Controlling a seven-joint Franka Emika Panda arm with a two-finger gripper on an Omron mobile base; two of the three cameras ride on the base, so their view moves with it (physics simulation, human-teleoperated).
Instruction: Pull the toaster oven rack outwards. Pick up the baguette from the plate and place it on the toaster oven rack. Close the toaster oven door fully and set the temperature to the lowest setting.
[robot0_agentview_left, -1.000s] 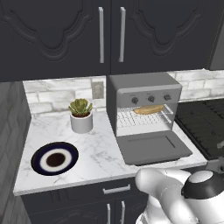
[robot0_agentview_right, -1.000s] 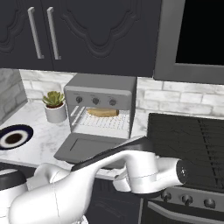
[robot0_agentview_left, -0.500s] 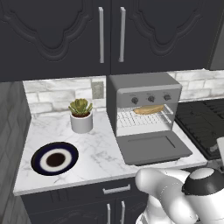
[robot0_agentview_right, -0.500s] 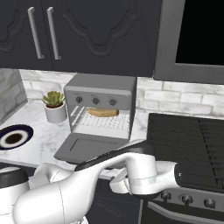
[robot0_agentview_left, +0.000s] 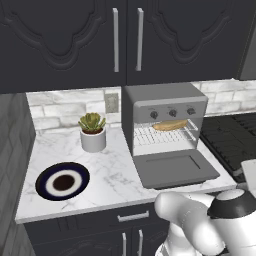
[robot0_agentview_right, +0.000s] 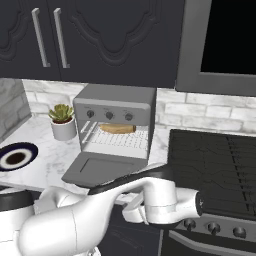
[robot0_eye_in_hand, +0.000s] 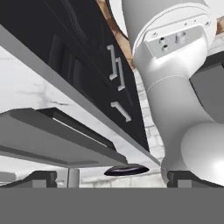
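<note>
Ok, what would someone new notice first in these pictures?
Probably the grey toaster oven at the back of the marble counter, its door dropped flat open and the baguette lying on the rack inside. Next, the bare navy plate near the counter's front left.

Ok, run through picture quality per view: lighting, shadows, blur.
Left base view: even, flat light, sharp; soft shadow under the open toaster oven door. Right base view: same, no glare on the plate. Hand view: tilted, dark under the door.
</note>
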